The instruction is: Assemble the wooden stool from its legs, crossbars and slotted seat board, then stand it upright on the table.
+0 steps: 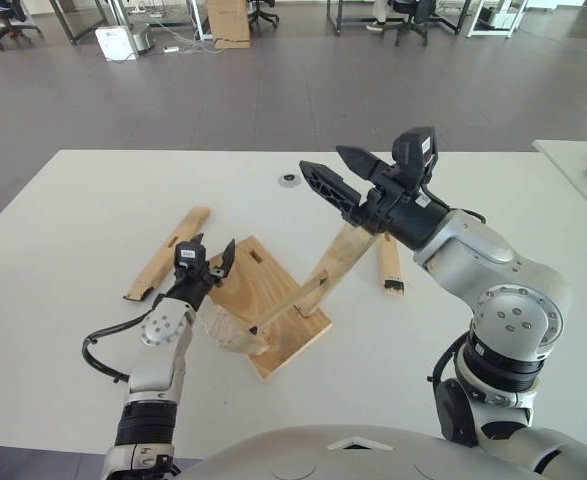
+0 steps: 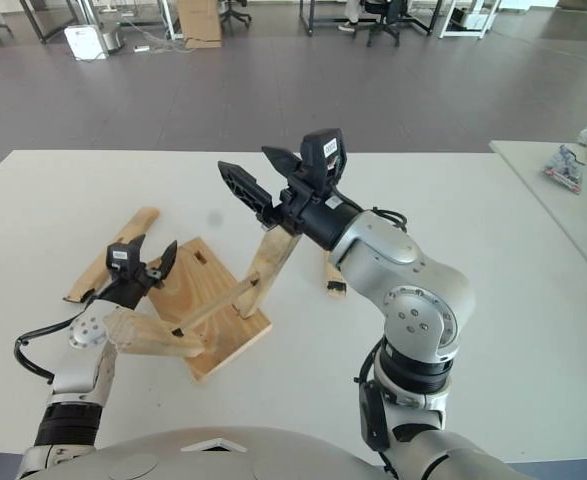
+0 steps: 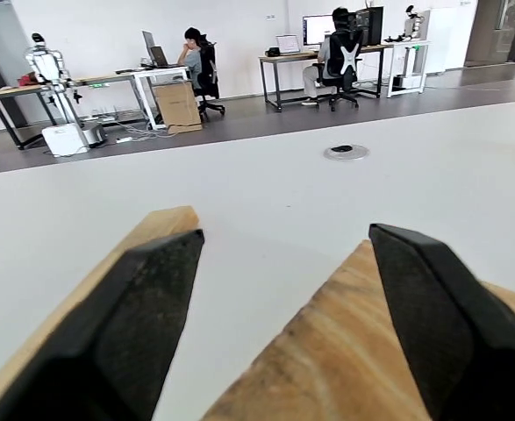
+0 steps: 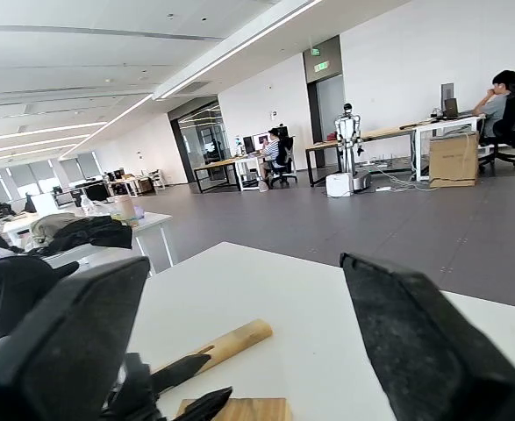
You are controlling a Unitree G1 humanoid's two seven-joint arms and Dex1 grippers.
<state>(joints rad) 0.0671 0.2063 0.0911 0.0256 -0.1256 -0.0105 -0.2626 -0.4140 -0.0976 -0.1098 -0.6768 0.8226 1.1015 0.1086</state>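
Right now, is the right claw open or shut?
Open. The right claw has its two black fingers spread wide with nothing between them, near the top of the tilted wooden leg.

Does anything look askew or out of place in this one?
Yes. Over the seat board, one leg rises at a slant rather than square, joined by a crossbar to a second leg standing at the board's near edge. A loose leg lies to the left, another piece to the right.
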